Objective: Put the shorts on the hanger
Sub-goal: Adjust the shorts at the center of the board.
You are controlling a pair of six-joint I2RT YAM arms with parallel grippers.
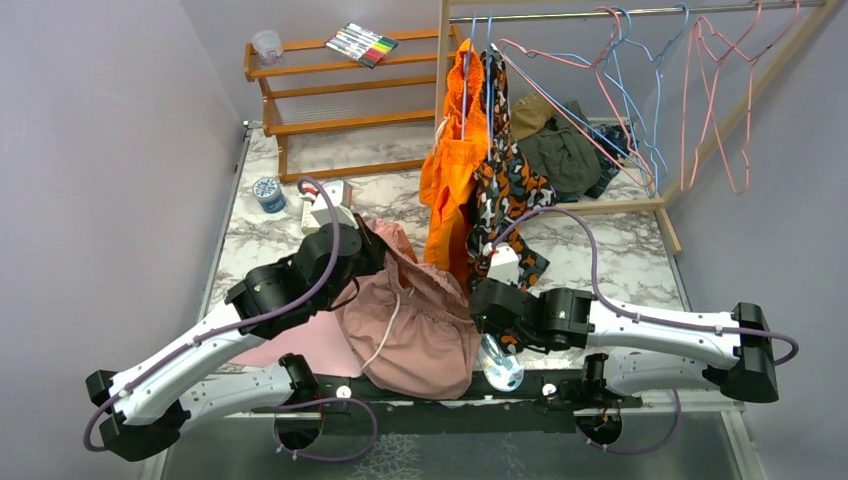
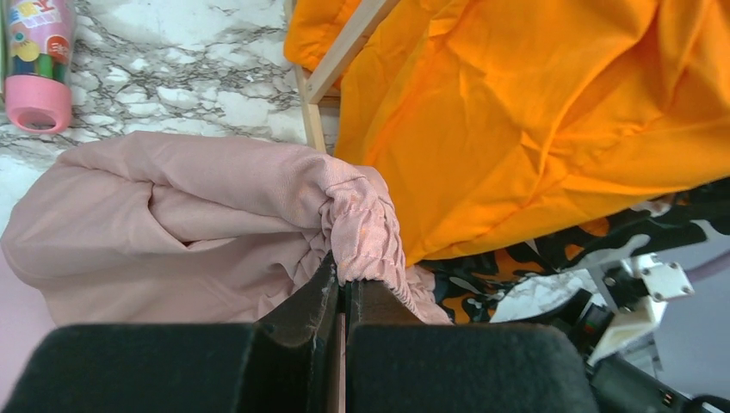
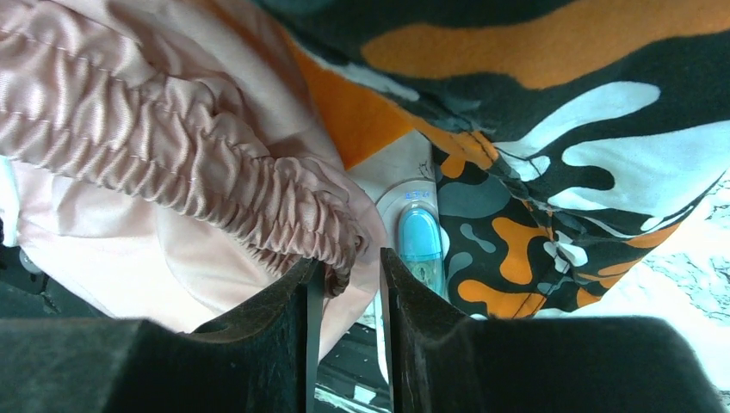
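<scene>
My left arm (image 1: 290, 285) covers the left side of the shorts (image 1: 430, 340); at their waistband my right fingers (image 3: 275, 344) hide whether cloth sits between them

The top external camera sits high above and behind the arm bases, looking down across the marble table (image 1: 640, 255) toward the clothes rail (image 1: 540, 14) at the far end. Each wrist camera rides on its arm and looks forward from very close, so fabric fills most of its frame. All three views share the shorts (image 1: 420, 330) and the camouflage garment (image 1: 505, 185) beside them.
</scene>
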